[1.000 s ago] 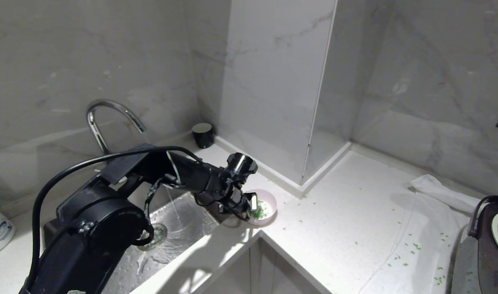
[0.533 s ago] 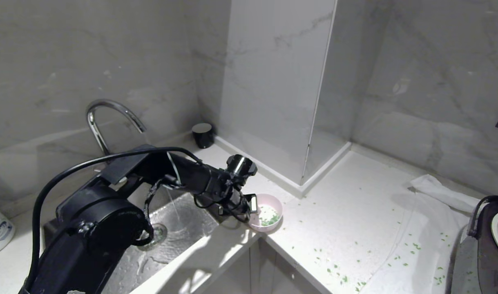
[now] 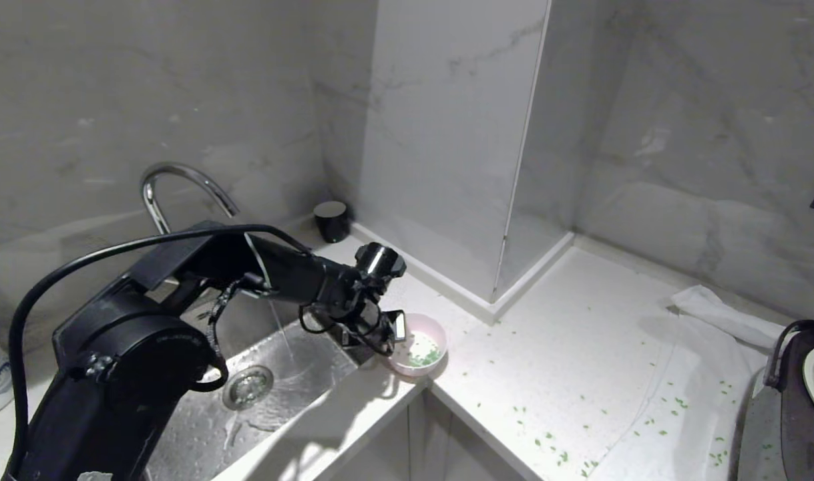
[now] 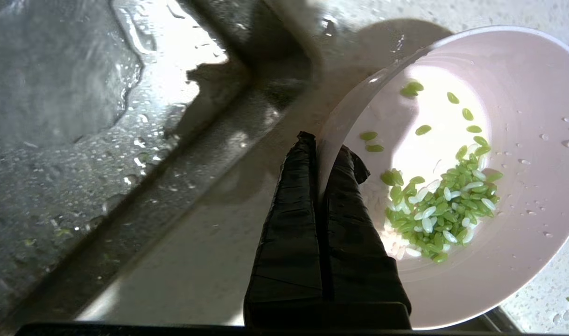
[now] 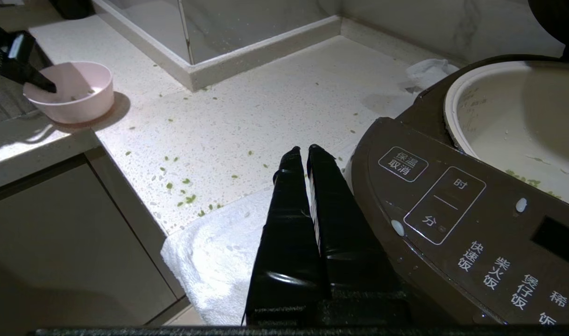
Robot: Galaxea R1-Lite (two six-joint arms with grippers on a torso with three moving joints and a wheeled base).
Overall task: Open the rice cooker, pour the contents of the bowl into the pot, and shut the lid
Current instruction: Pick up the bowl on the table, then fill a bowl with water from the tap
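A: Where is the bowl [image 3: 418,345]?
B: Centre of the head view, on the bench [image 3: 567,374] corner beside the sink [image 3: 280,387], green bits [image 4: 445,205] inside.
A: And the left gripper [image 4: 324,149]?
B: Jaws clamped on the bowl's rim, one finger either side of the wall.
A: The right gripper [image 5: 307,154]?
B: Jaws closed, empty, just beside the rice cooker [image 5: 452,210] at lower right, pot [image 5: 513,121] exposed.

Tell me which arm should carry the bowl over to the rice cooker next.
Left. The left gripper is already shut on the rim of the pink bowl by the sink. The right gripper is shut and empty beside the open rice cooker, well away from the bowl.
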